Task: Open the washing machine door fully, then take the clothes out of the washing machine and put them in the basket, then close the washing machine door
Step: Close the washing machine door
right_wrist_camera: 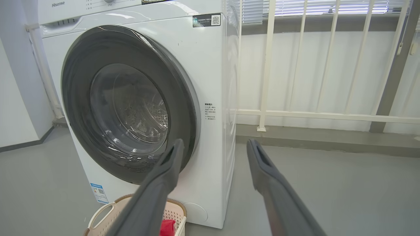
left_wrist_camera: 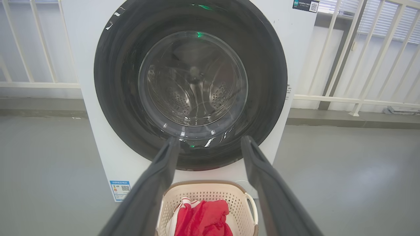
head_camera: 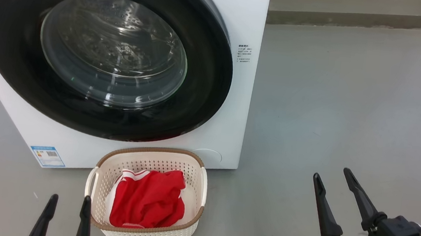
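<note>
Clothes [head_camera: 147,201] lie in the basket [head_camera: 151,164]; left tool [head_camera: 71,197] beside it stands upright, spread, empty; right tool [head_camera: 330,173], spread too, leans left above floor [head_camera: 352,109].

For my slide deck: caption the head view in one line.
Red clothes lie in the basket before the washing machine, its door apparently closed; left gripper and right gripper hover open.

Left gripper [head_camera: 69,198], right gripper [head_camera: 331,173]: agape, empty.
</note>
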`<state>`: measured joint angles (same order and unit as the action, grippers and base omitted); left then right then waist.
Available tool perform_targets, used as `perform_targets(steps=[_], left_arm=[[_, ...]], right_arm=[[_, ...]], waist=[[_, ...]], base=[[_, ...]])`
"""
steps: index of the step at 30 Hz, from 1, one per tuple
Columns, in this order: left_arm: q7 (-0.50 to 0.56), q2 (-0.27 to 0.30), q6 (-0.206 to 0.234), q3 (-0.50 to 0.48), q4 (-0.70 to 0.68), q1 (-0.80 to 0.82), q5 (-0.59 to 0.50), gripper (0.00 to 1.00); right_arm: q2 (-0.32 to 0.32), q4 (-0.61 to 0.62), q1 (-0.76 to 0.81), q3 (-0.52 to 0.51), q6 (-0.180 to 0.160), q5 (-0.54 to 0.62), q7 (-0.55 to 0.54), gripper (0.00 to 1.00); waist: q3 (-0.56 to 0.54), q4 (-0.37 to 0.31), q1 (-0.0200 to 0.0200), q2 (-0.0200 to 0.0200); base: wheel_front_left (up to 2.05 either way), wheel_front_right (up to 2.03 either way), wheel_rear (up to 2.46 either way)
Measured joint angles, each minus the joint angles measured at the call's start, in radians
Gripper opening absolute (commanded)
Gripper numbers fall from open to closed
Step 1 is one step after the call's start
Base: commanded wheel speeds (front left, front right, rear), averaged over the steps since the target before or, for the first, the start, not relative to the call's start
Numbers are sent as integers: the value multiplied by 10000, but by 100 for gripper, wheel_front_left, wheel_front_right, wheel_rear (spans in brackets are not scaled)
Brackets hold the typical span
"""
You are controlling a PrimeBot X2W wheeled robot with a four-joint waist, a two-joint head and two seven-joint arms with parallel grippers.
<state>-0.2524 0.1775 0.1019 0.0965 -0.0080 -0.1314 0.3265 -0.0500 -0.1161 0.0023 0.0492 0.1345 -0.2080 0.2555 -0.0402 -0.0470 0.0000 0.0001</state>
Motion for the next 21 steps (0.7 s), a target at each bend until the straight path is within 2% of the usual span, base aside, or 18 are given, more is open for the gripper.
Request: perform_targets(steps=[21], left_arm=[[2,159,125,-44,-58,-546,44,100]], right_arm=[[36,222,407,-349,0,0,0,100]], waist=[[-304,-45,0,0]], base=[[0,0,0]])
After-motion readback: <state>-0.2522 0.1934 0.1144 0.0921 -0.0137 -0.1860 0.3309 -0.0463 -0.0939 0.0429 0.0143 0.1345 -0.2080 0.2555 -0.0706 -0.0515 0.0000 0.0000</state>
